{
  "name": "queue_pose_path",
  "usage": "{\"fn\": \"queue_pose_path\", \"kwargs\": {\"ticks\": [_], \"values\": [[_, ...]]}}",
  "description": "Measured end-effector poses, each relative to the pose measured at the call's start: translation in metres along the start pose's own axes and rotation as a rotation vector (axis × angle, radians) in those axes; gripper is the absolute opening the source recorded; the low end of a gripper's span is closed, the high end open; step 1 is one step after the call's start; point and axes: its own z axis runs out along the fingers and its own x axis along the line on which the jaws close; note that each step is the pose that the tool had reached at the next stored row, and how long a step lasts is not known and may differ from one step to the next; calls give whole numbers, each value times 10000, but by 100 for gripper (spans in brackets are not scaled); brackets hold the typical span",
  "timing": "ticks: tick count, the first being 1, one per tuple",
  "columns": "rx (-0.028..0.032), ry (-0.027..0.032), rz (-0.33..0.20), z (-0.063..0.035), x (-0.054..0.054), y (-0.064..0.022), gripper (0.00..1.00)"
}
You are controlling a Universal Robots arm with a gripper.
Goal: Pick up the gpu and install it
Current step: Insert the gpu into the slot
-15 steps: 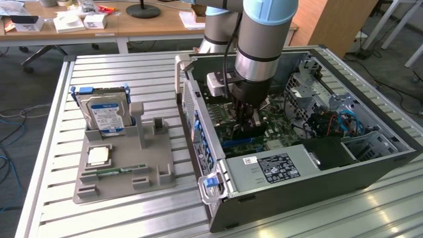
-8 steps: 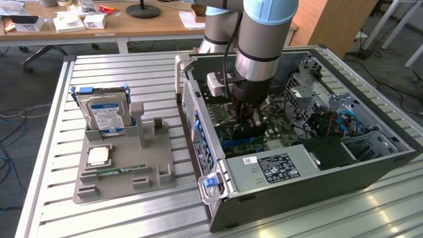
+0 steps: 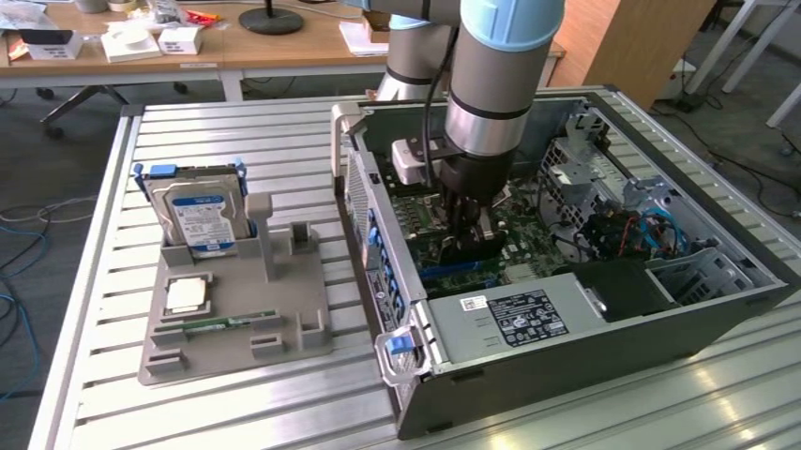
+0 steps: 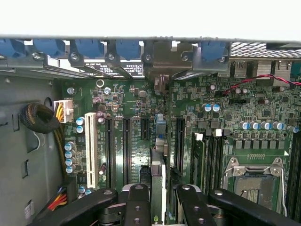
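The gpu stands on edge, a thin card running along the expansion slots of the green motherboard. My gripper is shut on it, with one black finger on each side. In the exterior view the gripper reaches straight down into the open computer case, and the dark gpu sits low at the board beneath it. Whether the card is fully down in its slot I cannot tell.
On the slatted table at the exterior view's left, a grey holder carries a blue-labelled hard drive, a square chip and a narrow green memory stick. Cables, the rear panel and the power supply surround the gripper.
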Motion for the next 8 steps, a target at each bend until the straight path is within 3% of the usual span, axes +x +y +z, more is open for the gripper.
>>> {"fn": "queue_pose_path", "kwargs": {"ticks": [8], "values": [[0, 0, 0, 15, 0, 1, 26]]}}
